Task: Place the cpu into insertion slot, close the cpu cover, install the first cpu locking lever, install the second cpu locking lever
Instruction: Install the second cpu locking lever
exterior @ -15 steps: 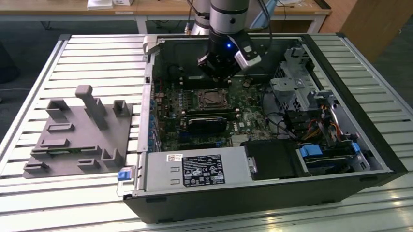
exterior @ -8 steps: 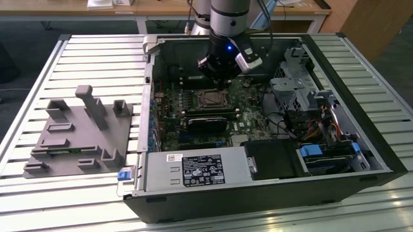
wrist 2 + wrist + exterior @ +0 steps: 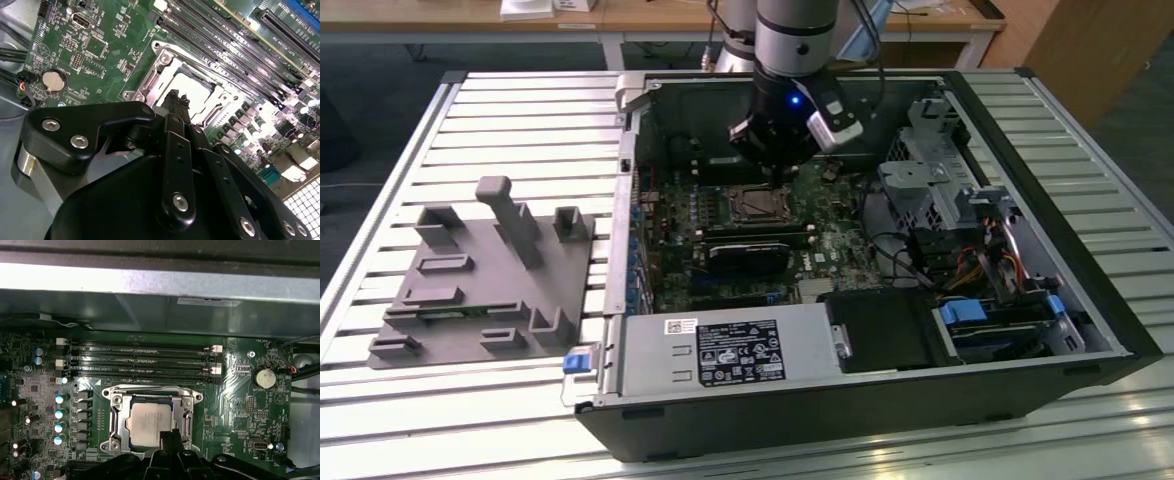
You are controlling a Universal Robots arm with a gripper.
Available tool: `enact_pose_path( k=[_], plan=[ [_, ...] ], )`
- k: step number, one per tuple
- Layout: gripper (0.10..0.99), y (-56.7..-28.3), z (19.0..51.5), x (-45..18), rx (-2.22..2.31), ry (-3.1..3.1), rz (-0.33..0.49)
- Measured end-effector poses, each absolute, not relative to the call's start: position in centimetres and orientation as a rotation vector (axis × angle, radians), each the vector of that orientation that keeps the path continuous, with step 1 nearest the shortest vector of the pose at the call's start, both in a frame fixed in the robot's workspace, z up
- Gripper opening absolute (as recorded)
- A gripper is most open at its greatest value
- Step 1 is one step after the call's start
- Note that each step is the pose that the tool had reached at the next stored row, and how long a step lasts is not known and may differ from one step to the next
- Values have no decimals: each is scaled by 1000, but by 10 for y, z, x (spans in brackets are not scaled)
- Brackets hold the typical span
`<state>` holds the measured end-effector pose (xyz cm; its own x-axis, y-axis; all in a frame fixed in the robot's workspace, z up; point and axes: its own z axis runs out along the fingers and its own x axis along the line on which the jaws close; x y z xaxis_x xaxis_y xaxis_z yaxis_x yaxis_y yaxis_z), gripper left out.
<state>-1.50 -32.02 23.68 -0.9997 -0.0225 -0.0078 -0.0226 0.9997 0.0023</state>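
Green motherboard: cpu seated in insertion slot, hand closed, empty, directly above.

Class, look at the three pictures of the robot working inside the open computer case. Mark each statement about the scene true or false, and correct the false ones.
1. The cpu already lies in the insertion slot. True.
2. The gripper hangs over the cpu's edge. True.
3. The gripper is carrying the cpu above the grey fixture. False: the cpu sits in the slot, and the gripper is inside the computer case.
4. The round coin battery sits on the green motherboard. True.
5. The grey fixture stands inside the case. False: it stands outside, toward the exterior view's left.
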Motion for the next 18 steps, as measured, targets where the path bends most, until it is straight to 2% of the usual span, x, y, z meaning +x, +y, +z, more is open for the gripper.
enact_pose_path(
  k=[18],
  plan=[
    [106, -343, 237, -15, -36, 3155, 6]
  ],
)
